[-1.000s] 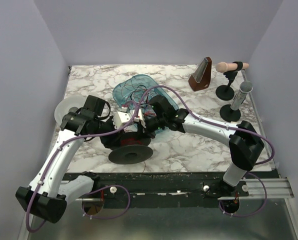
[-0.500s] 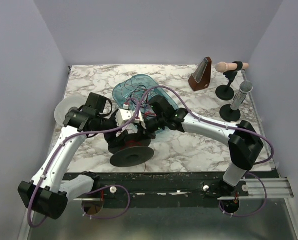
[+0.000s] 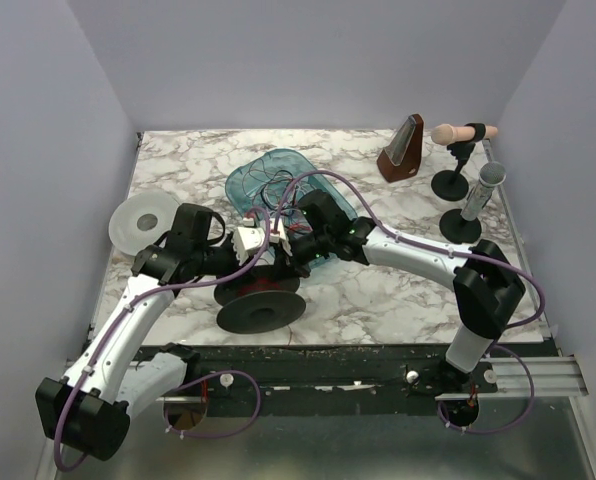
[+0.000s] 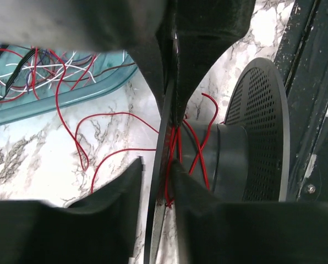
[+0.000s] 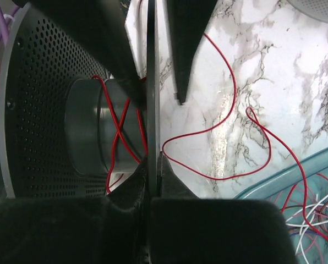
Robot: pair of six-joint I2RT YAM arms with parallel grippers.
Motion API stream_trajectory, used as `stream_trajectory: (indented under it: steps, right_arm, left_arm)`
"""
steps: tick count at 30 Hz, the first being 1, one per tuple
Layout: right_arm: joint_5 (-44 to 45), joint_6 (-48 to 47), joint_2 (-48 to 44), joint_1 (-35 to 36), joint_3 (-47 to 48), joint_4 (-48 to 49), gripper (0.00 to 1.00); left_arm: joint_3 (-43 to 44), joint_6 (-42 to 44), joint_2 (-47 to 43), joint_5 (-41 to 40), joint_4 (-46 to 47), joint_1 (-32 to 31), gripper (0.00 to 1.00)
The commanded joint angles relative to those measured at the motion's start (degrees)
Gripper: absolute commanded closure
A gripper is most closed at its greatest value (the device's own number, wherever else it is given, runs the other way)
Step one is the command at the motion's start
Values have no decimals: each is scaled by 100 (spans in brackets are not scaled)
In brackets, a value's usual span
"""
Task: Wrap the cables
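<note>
One red wire is to be wrapped round the spool.

On the table [image 3: 408,300], most cables [image 3: 268,190] are piled in the blue tray [image 3: 230,185] in the middle. The spool [image 3: 258,310] is stood by the near edge, and its disc [image 5: 151,110] is clamped by the right fingers [image 5: 172,184]. The left fingers [image 4: 194,203] are held apart around that disc. The red wire [image 4: 81,137] should be kept tight and laid flat on the drum [image 5: 84,132]. The wire's end is hidden, and whether the wire is touched cannot be told.

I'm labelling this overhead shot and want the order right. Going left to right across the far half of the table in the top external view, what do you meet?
Clear disc → teal tray → metronome → silver microphone.
</note>
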Motion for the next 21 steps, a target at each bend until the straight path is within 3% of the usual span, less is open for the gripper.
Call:
stream_trajectory:
  steps: [1, 8, 14, 21]
  right_arm:
    - [-379, 175, -30, -38, 50, 658, 99]
    - [-265, 623, -144, -100, -90, 1168, 99]
    - [-291, 764, -179, -109, -143, 1616, 99]
    - [-160, 983, -232, -135, -179, 1634, 97]
  left_arm:
    - [-203, 57, 72, -153, -225, -25, 70]
    - [-343, 796, -33, -55, -806, -60, 64]
    - [-449, 1183, -51, 24, -938, -60, 100]
    - [-186, 605, -103, -12, -657, -60, 100]
